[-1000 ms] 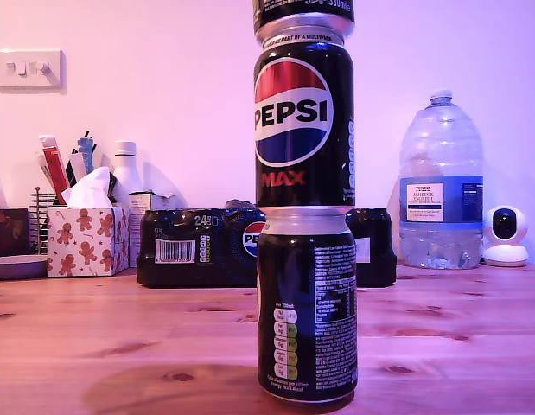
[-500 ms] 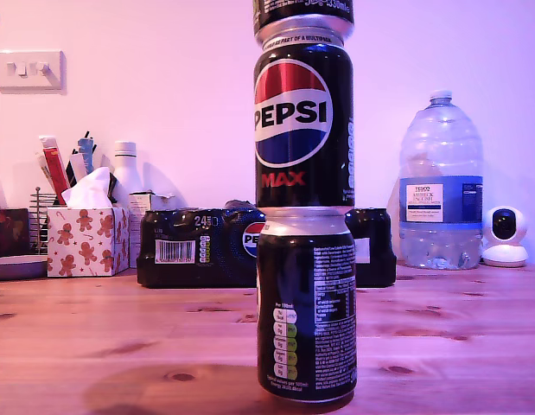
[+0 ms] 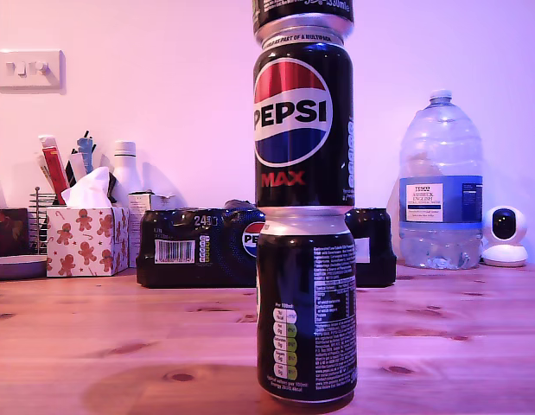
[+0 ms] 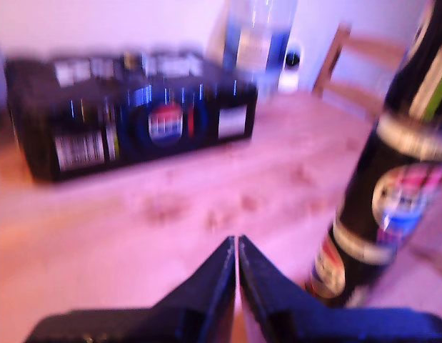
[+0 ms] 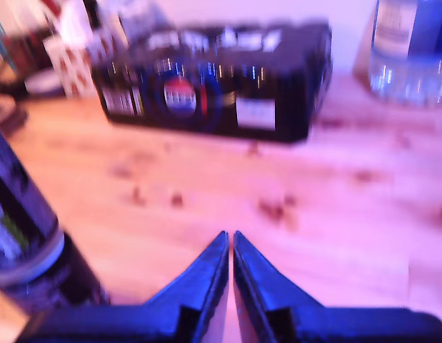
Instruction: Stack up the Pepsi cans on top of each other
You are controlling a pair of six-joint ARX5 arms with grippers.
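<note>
The stack of Pepsi cans stands near the front of the wooden table (image 3: 94, 346), at the centre of the exterior view: the bottom can (image 3: 306, 307), the middle can (image 3: 303, 121) on its rim, and a third can (image 3: 303, 10) on top, cut off by the frame. It looks finished, so the sensible thing now is to keep both arms well clear and avoid jolting the table.

My first gripper (image 4: 236, 246) has its jaws pressed together on nothing, with the stack just beside it; my second gripper (image 5: 230, 239) is likewise closed and empty.

The middle can reads "PEPSI MAX" under the globe logo; the bottom one shows nutrition text. Behind are the shrink-wrapped multipack (image 3: 198, 246), marked "24", and a Tesco water bottle (image 3: 440, 186).
</note>
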